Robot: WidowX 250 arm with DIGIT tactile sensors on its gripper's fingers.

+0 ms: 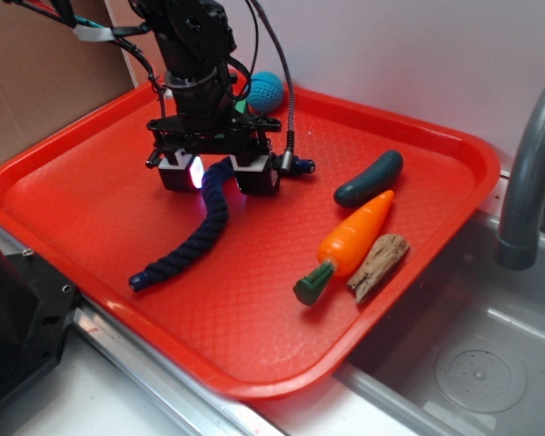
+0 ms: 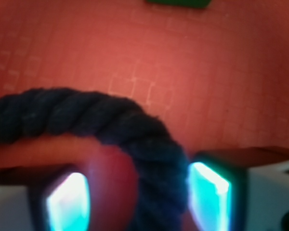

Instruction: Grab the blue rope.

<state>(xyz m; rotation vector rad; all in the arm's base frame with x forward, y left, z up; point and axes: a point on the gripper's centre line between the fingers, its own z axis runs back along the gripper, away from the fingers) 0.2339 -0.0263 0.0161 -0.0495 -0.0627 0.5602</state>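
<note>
The blue rope (image 1: 200,238) is a thick navy twisted strand lying on the red tray (image 1: 254,345). It runs from a capped end at the lower left up under my gripper (image 1: 220,177). The gripper is lowered over the rope's upper part with one finger on each side. In the wrist view the rope (image 2: 86,113) arcs in from the left and bends down between the glowing pads (image 2: 209,187). It lies against the right pad, with bare tray showing between it and the left pad. The gripper (image 2: 139,202) is open around the rope.
A light blue knitted ball (image 1: 265,91) sits at the tray's back rim behind the arm. A dark green cucumber (image 1: 370,179), a toy carrot (image 1: 350,241) and a piece of wood (image 1: 379,263) lie on the right. A grey faucet (image 1: 527,173) and sink (image 1: 472,363) stand beyond the tray.
</note>
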